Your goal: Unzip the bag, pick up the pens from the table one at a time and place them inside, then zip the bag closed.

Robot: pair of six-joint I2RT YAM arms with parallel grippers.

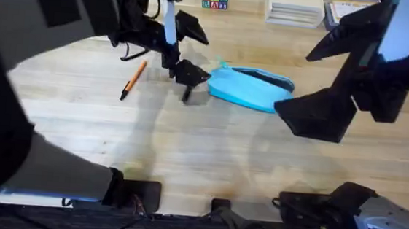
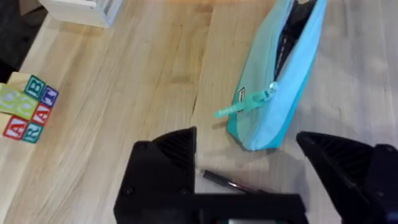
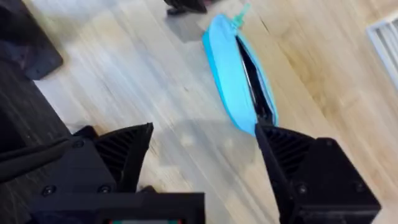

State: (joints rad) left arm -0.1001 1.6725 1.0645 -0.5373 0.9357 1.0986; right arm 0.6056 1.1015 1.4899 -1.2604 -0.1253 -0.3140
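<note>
Left gripper [image 2: 249,180]: black fingers spread wide, poised over the black pen [image 2: 225,181], which lies on the table [image 2: 124,112] between them, just beside the zipper-pull end of the bag [image 2: 280,87]. Right gripper [image 3: 205,168]: fingers [image 3: 311,174] likewise spread and holding nothing, hovering above the bag's other end; the bag, light blue, lies unzipped with dark lining showing, pull tab [image 2: 245,104] toward the left gripper. Orange pen [image 1: 133,79]: flat on the table, well apart from the bag, on the far side of the left gripper; lettered blocks [image 2: 28,109] stand near the table's far edge.
</note>
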